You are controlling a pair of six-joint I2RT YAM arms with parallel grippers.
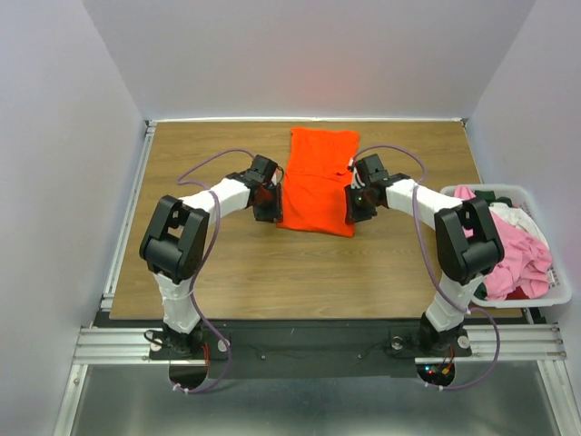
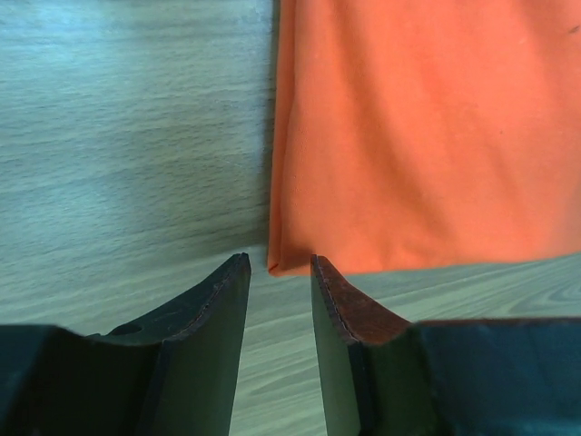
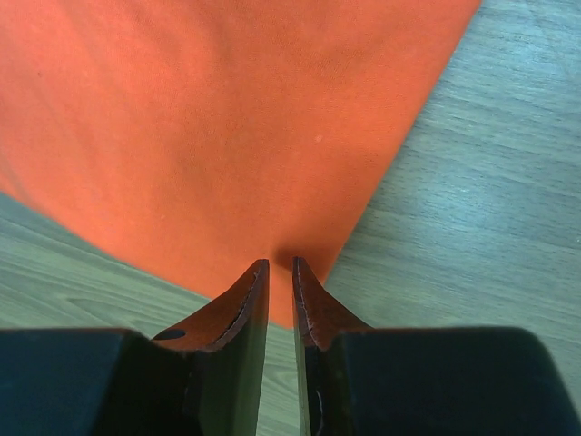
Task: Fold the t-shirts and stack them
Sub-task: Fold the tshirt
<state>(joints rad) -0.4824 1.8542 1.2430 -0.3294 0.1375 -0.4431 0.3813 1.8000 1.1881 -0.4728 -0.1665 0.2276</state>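
The orange t-shirt (image 1: 316, 182) lies folded into a long flat rectangle at the middle of the table. My left gripper (image 1: 270, 213) is low by its near left corner. In the left wrist view the gripper (image 2: 280, 263) is open and empty, with the shirt (image 2: 418, 127) corner just beyond the tips. My right gripper (image 1: 353, 216) is at the near right corner. In the right wrist view the gripper (image 3: 280, 263) has its jaws almost together on the edge of the shirt (image 3: 227, 118), the orange cloth corner showing between the tips.
A white plastic bin (image 1: 547, 295) stands at the right table edge, beside the right arm. It holds a pink shirt (image 1: 519, 252), a white one (image 1: 514, 216) and a dark green one (image 1: 485, 194). Bare wood table (image 1: 209, 263) surrounds the orange shirt.
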